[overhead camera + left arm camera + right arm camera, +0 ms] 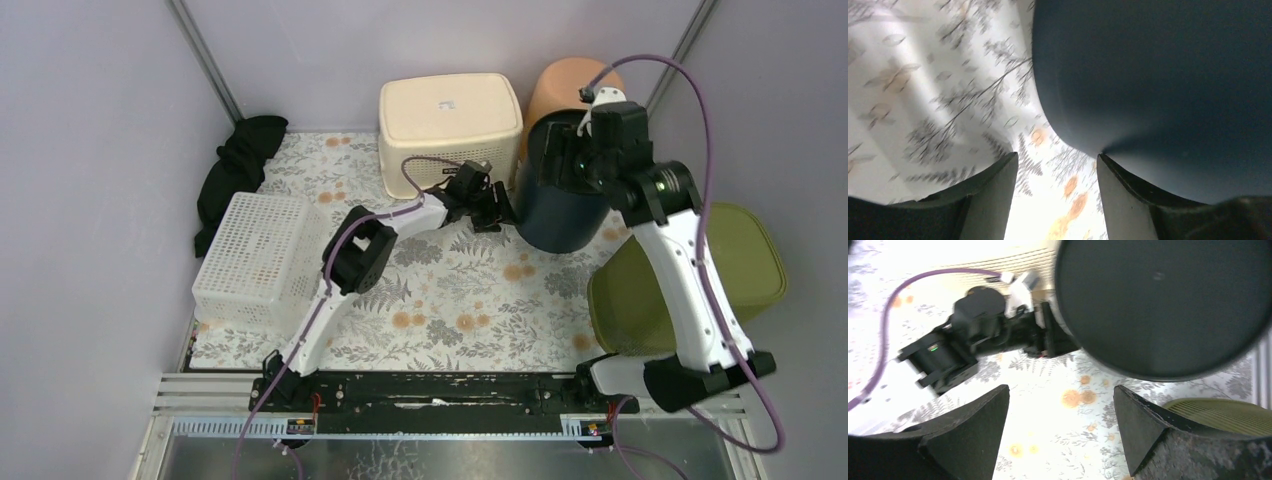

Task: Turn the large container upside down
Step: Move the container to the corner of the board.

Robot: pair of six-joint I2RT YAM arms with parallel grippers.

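The large dark navy container [560, 205] stands on the floral table cover at the back centre. In the right wrist view its flat closed end [1163, 305], with a small centre mark, faces up at the camera. My left gripper [495, 212] is open at its left side, low down. In the left wrist view [1058, 165] the right finger [1120, 200] rests against the dark wall [1158, 90]. My right gripper [557, 160] hovers above the container, open and empty [1060, 395].
A cream basket [450, 115] and a terracotta tub [570, 85] stand behind the navy container. An olive bin [690, 280] is at the right, a white lattice basket [250, 260] at the left, and a black cloth [235, 175] lies in the back left corner.
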